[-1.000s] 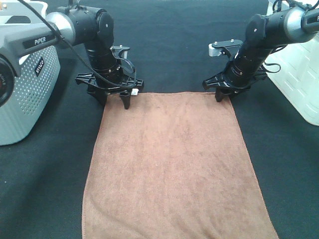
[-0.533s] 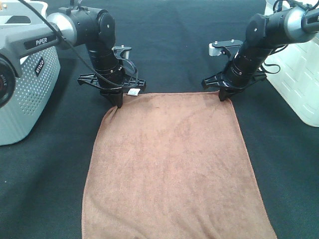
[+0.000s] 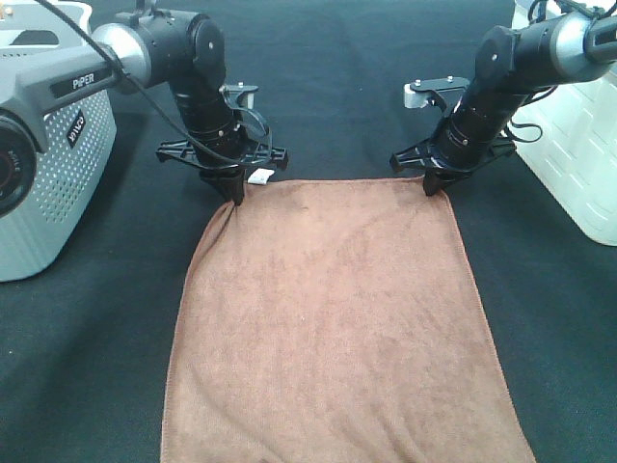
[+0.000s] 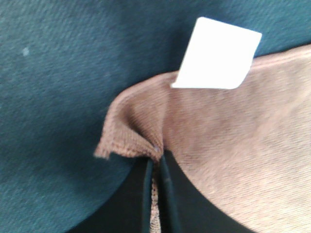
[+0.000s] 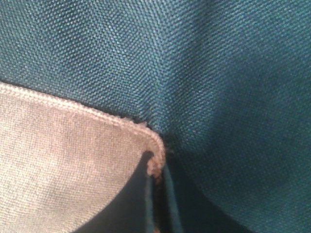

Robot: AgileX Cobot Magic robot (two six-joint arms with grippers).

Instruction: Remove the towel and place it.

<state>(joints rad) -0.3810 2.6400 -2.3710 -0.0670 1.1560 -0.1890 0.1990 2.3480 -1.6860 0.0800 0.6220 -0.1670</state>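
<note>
Towel (image 3: 333, 318): flat on desk (image 3: 347, 87), mid.
Left gripper (image 3: 234, 198): pinching towel's far-left corner, by tag (image 3: 258, 177).
Right gripper (image 3: 432, 188): pinching far-right corner.

Soft, even overhead light fills the high view. The dark bench (image 3: 337, 58) swallows shadows, and the white crate (image 3: 583, 145) at 3 o'clock is nearly blown out. In the close wrist views the tag (image 4: 218, 56) glares blank white, the towel (image 4: 233, 145) pile looks soft, and the left claw (image 4: 156, 167) and right claw (image 5: 156, 170) are blurred black silhouettes.
</note>
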